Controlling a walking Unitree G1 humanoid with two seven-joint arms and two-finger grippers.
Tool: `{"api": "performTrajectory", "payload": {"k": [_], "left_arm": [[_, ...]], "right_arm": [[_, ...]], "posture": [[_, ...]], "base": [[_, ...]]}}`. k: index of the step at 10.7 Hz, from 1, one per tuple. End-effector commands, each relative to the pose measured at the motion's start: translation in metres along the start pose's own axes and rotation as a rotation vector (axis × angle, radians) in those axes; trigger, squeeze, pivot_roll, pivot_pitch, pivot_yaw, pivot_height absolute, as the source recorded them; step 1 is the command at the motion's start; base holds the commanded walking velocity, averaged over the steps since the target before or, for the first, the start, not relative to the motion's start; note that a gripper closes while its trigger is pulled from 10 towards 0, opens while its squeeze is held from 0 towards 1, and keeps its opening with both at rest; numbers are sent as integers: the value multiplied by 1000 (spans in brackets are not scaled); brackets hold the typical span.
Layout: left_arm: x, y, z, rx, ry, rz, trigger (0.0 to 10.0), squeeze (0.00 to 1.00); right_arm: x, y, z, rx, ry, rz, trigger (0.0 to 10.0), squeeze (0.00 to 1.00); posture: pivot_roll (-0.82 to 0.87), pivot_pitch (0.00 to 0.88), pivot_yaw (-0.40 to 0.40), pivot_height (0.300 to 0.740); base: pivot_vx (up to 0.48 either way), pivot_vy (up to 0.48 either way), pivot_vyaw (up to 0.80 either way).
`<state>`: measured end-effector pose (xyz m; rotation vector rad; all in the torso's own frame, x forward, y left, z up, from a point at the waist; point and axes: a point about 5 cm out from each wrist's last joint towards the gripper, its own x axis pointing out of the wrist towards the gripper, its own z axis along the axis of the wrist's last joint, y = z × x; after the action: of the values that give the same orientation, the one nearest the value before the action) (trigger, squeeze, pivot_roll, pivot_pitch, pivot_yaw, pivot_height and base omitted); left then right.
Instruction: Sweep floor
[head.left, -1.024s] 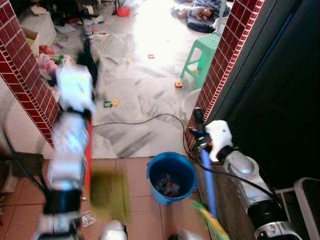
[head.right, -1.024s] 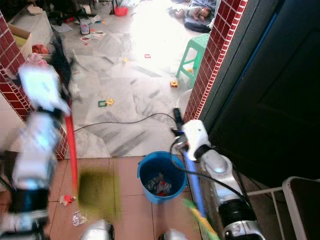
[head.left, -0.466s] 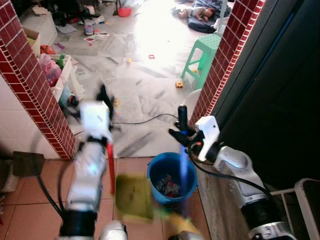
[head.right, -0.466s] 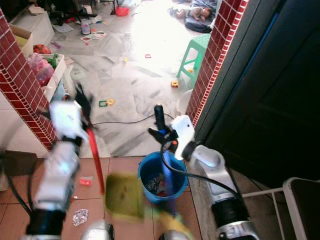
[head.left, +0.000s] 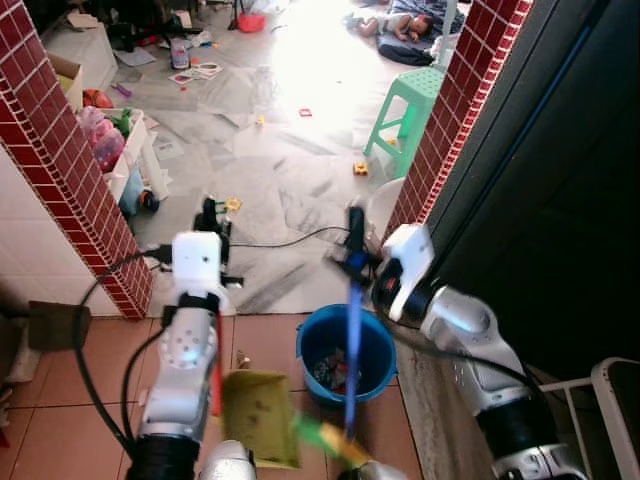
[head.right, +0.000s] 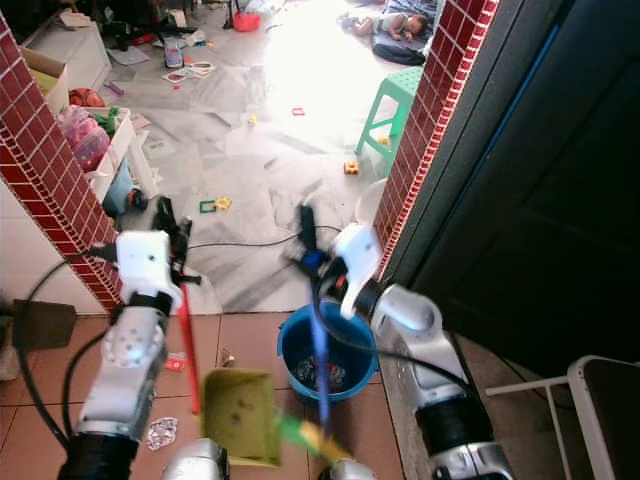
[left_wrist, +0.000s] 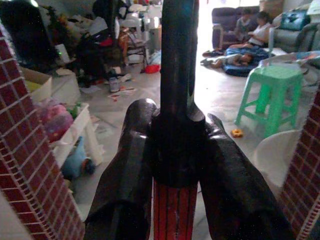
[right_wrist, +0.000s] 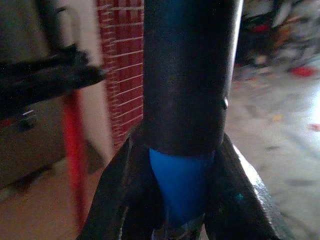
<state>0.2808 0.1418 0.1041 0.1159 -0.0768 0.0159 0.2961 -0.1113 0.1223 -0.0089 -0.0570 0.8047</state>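
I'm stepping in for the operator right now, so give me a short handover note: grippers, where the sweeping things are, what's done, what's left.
Left gripper: shut on the red handle of the yellow-green plastic dustpan, held low beside the round blue plastic bucket.
Right gripper: shut on the blue-handled broom, its handle slanting across the bucket.
Done: some rubbish lies in the bucket.
Left: a red scrap and a clear wrapper on the terracotta tiles; small toys on the marble floor beyond.

The broom (head.left: 351, 340) head is motion-blurred and the dustpan's lower edge is in view.
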Motion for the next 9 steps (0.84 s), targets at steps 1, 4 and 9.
{"api": "performTrajectory", "payload": {"k": [1,4,9], "left_arm": [[3,-5,8,-10,-41,-23,10000,0],[0,-9,8,7,-42,-44,10000,0],[-1,-15,6,-8,-51,-92,10000,0]], "right_arm": [[1,-12,18,-80,-71,-72,10000,0],[1,-20,22,-122,-96,-184,10000,0],[0,-37,21,-162,-86,-328,10000,0]], "posture": [[13,0,-51,740],[6,0,-58,740],[3,0,-65,740]], "base": [[0,0,0],[0,0,0],[0,0,0]]}}
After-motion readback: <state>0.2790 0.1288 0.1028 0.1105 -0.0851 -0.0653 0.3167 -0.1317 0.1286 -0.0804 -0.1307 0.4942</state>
